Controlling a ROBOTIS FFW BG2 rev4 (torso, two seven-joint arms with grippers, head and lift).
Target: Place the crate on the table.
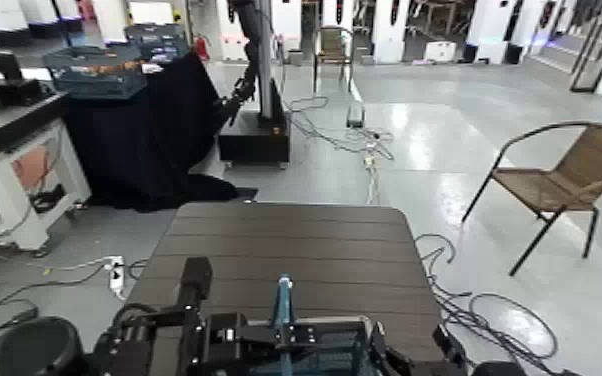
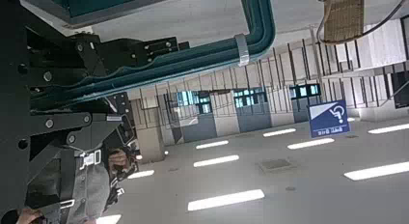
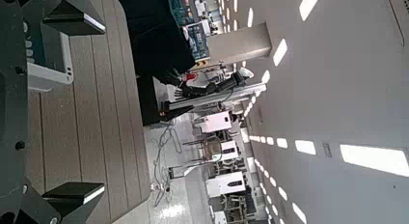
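Right gripper: two dark fingers, tips apart, one fingertip at one edge of the frame and the other at the opposite edge; nothing held between them.
Gripper body: black, with the pale-rimmed corner of the crate beside it.
Table: dark brown lengthwise slats, filling the area past the fingers.
Black-draped table: beyond the slatted top, dark cloth hanging to the floor.
Robot stand: black base on the grey floor past the table's edge, arm parts above it.
Cables: loose on the floor near the stand.
Background: white columns and rows of ceiling lights.
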